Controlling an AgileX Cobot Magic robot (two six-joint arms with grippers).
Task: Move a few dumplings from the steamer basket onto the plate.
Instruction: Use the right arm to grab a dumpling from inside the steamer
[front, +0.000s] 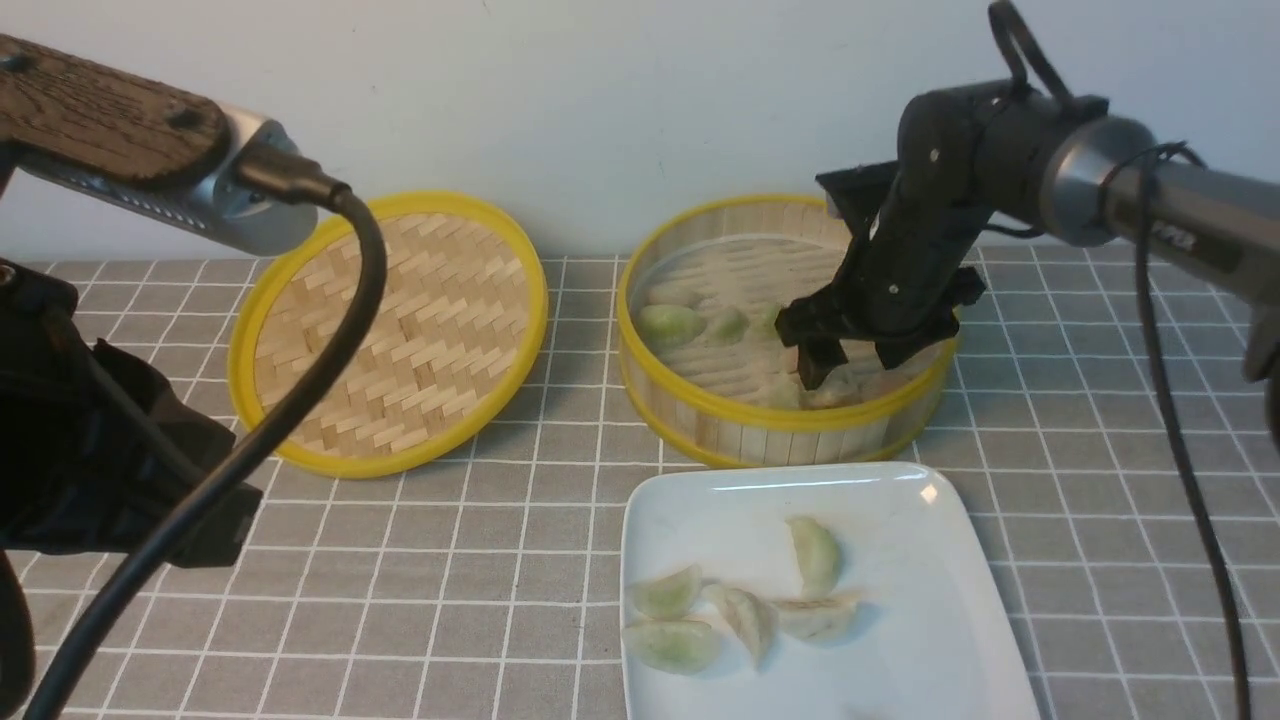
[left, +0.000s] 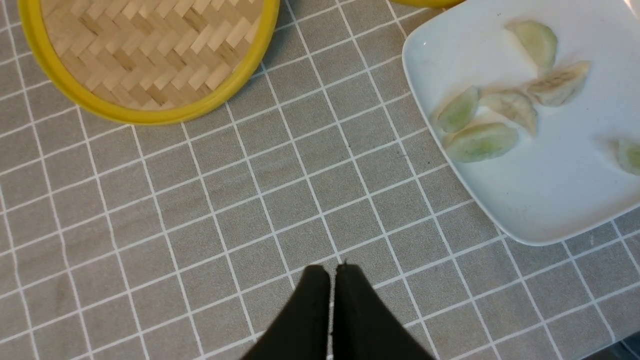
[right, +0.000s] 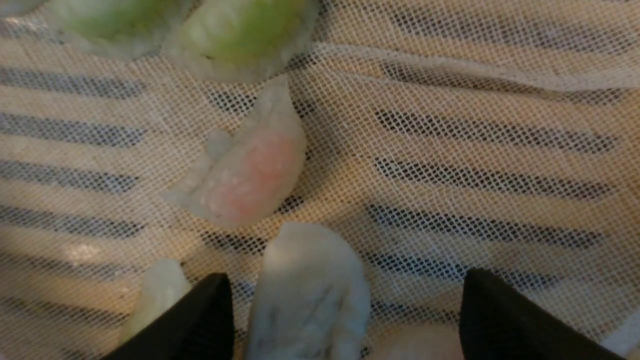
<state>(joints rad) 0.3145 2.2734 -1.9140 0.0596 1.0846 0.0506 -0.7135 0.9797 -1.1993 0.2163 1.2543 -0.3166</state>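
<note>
A: Right gripper (front: 852, 368) — state?

B: Jaws wide apart, nothing clamped. It is down inside the steamer basket (front: 790, 415), with its fingertips low over the floor.

A: The front view hides what lies under it.

B: The right wrist view fills that in. A white dumpling (right: 307, 290) lies between the fingers, nearer one than the other; I cannot tell whether that finger touches it. Just beyond it is a pink dumpling (right: 255, 175), and past that two green dumplings (right: 235, 35), all on a pale mesh liner (right: 475, 125) over the slats.

A: Plate?

B: The white plate (front: 900, 640) sits just in front of the basket, on the robot's side. The front view gives five dumplings (front: 745, 615) on it. The left wrist view adds a sixth dumpling (left: 630, 155), green, at its frame edge and apart from the cluster.

A: Left side?

B: Left gripper (left: 332, 272) — fingers pressed together, holding nothing, above the grey checked cloth (left: 200, 200). Only its wrist view shows the tips; the front view shows just a dark bulk. The woven lid (front: 390, 330) is left of the basket, not touching it.
</note>
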